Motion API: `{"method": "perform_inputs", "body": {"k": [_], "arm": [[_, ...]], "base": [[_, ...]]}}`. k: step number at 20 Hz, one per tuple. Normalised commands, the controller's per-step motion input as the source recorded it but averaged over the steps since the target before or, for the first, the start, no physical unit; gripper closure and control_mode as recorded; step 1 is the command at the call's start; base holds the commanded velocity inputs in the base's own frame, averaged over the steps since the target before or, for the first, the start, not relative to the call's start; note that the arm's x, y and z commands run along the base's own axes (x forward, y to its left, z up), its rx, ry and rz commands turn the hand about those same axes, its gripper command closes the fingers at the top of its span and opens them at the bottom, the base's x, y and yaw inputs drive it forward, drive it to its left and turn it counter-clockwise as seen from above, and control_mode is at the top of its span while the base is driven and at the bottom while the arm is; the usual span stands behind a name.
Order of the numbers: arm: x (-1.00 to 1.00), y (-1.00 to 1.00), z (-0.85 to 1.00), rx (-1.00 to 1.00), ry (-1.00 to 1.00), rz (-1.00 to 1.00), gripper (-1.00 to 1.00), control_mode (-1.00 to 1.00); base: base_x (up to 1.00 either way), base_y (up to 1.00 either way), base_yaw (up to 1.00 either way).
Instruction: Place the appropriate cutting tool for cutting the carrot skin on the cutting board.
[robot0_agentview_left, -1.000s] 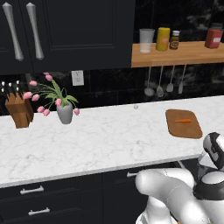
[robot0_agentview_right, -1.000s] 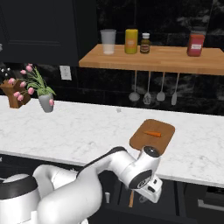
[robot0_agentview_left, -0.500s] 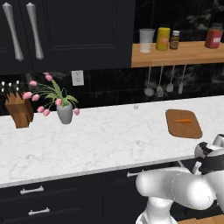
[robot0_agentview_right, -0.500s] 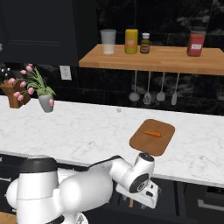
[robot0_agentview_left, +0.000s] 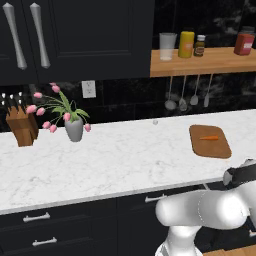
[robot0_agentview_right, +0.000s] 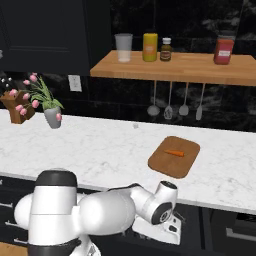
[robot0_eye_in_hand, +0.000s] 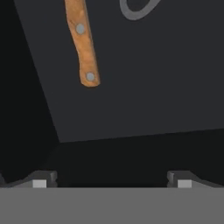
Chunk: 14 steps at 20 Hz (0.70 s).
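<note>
I have the pincer (robot0_eye_in_hand: 112, 178) spread wide and empty over a dark drawer floor, hunting the tool; a wooden riveted handle (robot0_eye_in_hand: 83, 43) lies ahead; next I must close on the grey peeler beside it; the carrot (robot0_agentview_left: 209, 138) sits on the cutting board (robot0_agentview_left: 210, 148) on the bench (robot0_agentview_left: 115, 160).

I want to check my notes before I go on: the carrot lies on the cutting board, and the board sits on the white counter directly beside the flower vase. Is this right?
Not quite. The carrot does lie on the cutting board, and the board sits on the white counter, but it is far from the flower vase, which stands near the knife block at the opposite end. The left base view shows the wide gap.
</note>
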Motion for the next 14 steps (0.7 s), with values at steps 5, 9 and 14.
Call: {"method": "perform_inputs", "body": {"k": [5,9,14], "arm": [[-0.79,0.11,0.00,0.00,0.20,0.01,-1.00,-1.00],[-0.84,0.13,0.00,0.00,0.23,0.00,-1.00,-1.00],[-0.45,-0.04,0.12,0.00,0.07,0.00,-1.00,-1.00]], "base": [[0.00,0.00,0.00],[0.00,0.00,0.00],[0.00,0.00,0.00]]}}
